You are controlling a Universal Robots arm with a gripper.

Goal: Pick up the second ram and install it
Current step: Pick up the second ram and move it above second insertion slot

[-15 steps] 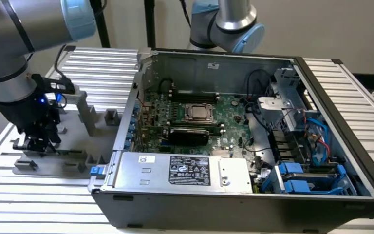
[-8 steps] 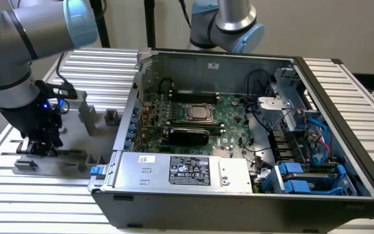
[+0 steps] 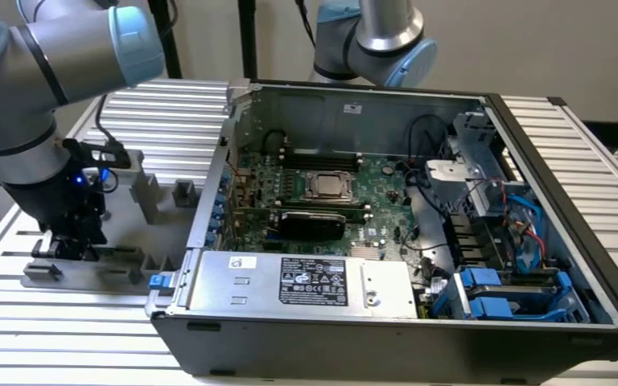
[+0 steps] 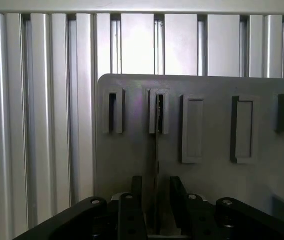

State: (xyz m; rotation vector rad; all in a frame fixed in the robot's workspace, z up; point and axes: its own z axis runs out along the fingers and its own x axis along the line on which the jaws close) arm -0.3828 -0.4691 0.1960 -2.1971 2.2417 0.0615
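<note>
**A:** Where is the second ram [image 4: 157, 150]?

**B:** It stands on its edge in a slot of the grey holder [image 3: 126, 269]. The holder lies on the ribbed counter [image 3: 73, 338], at the exterior view's left of the open computer case [image 3: 395, 342]. In the wrist view the ram is seen edge-on, as one thin line.

**A:** And the jaws?

**B:** They are open and low over the holder. One stands on each side of the ram with a gap at both sides, so they do not touch it.

The arm [image 3: 19, 104] points straight down, its fingers [image 4: 131, 217] standing apart.
</note>
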